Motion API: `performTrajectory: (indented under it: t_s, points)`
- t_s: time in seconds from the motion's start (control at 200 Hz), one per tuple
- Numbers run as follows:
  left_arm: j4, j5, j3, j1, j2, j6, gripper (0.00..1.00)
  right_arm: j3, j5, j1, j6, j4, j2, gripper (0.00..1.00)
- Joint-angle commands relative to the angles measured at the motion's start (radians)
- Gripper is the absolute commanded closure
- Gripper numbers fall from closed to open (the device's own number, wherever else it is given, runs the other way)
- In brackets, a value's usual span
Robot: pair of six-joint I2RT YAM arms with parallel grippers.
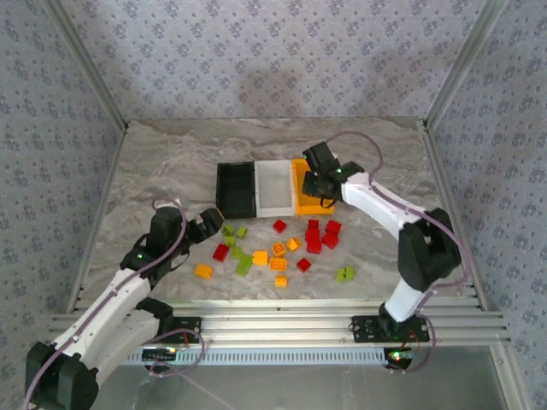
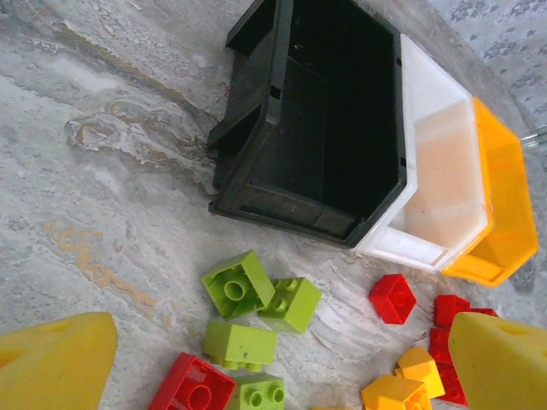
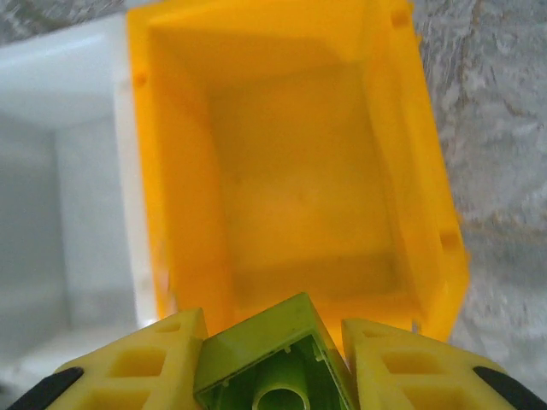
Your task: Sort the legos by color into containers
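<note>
Red, orange and lime legos lie scattered on the marble table (image 1: 154, 171) in front of three bins: black (image 1: 237, 190), white (image 1: 273, 190) and orange-yellow (image 1: 298, 192). My right gripper (image 1: 318, 184) hangs over the orange-yellow bin (image 3: 291, 171), shut on a lime green lego (image 3: 273, 359) held hollow side toward the camera. That bin's floor looks bare. My left gripper (image 1: 214, 226) stands open well over the table, with lime legos (image 2: 239, 284) and a red one (image 2: 195, 389) lying between its yellow fingers (image 2: 51, 359).
More red legos (image 1: 320, 235) cluster right of centre, orange ones (image 1: 278, 252) sit mid-table, and a lime pair (image 1: 344, 273) lies near the front right. In the left wrist view the black bin (image 2: 333, 111) and white bin (image 2: 444, 179) look empty. Aluminium rails (image 1: 282, 316) edge the table's front.
</note>
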Motion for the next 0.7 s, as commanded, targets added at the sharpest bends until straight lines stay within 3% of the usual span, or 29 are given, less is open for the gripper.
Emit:
performTrajectory:
  t_s: [0.0,0.145,0.325,0.555,0.695]
  points:
    - [-0.025,0.015,0.029,-0.008,0.017,0.067,0.03,0.095,0.018,-0.026,-0.017,-0.022,0.085,0.65]
    - [-0.024,0.038,0.043,-0.020,0.066,0.122,0.07,0.164,-0.001,-0.043,0.002,-0.039,0.180,0.59]
    - [-0.036,0.045,0.070,-0.062,0.117,0.167,0.08,0.173,-0.018,-0.053,0.013,-0.023,0.192,0.37]
    - [-0.049,0.002,0.103,-0.147,0.184,0.223,0.15,0.027,-0.020,-0.034,0.014,0.064,0.042,0.32]
    - [-0.064,-0.094,0.142,-0.230,0.284,0.280,0.23,-0.084,-0.031,-0.014,0.055,0.121,-0.032,0.32]
